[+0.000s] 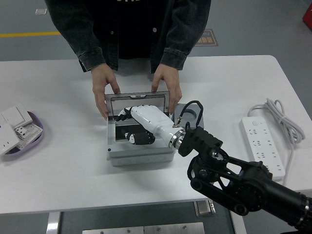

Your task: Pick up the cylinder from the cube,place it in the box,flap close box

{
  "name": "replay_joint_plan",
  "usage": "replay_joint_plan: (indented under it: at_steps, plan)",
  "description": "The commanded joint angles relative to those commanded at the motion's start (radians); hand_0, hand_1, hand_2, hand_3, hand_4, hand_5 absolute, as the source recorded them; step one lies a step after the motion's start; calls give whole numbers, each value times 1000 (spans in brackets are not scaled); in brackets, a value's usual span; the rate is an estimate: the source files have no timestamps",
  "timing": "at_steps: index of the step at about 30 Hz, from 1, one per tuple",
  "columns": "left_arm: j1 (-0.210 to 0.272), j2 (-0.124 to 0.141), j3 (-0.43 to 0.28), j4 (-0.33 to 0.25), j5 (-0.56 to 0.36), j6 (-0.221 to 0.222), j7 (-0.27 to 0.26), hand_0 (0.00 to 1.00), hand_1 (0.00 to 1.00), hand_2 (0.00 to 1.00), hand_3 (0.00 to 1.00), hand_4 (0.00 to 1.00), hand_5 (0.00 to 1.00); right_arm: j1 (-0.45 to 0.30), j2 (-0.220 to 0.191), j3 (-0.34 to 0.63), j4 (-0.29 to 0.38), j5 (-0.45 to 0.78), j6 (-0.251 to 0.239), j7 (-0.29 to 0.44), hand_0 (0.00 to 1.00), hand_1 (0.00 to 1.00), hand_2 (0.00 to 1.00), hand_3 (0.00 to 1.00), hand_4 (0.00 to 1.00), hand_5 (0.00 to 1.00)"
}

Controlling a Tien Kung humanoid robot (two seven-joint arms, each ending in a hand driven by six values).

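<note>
A robot's right hand (141, 124) reaches into the open grey box (140, 152), fingers loosely spread and holding nothing visible; the cylinder is hidden beneath it; a person's hands (103, 87) steady the upright lid (138, 99), seemingly stiff, best pushed along its top edge.

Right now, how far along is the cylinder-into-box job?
Done, apparently: the grey cube right of the box shows an empty round socket, so the cylinder is off it. In hand: the white right robot hand is down inside the open grey metal box; no cylinder is visible, possibly hidden beneath it. A person's hands hold the hinged lid upright. Left: withdraw, then flap the lid shut.
</note>
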Motion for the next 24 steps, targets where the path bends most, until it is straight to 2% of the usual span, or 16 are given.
replay_joint_plan:
  at_steps: [1,5,9,14,21,24]
  plan:
    - [0,0,0,0,0,0,0,586,610,605,627,644,163,2,-8,11,17,25,-10,7,761,657,666,660,593,75]
    - [1,0,-4,0,6,-1,1,586,610,605,627,644,163,31,-43,61,79,116,-29,13,761,657,666,660,593,75]
    - [-1,4,-15,0,17,0,4,586,609,605,626,642,163,66,-65,99,91,133,-25,3,741,645,650,650,598,86]
    - [-3,5,-15,0,17,-1,5,586,609,605,625,640,165,106,-73,100,28,137,-24,10,737,643,650,650,602,94]
    - [-7,6,-16,0,19,-1,7,586,609,604,625,638,165,157,-86,32,-108,183,-2,49,736,643,652,652,610,105]
    - [-7,7,-15,0,19,-1,7,586,609,604,625,638,165,163,-92,9,-131,189,0,58,736,643,652,652,610,105]
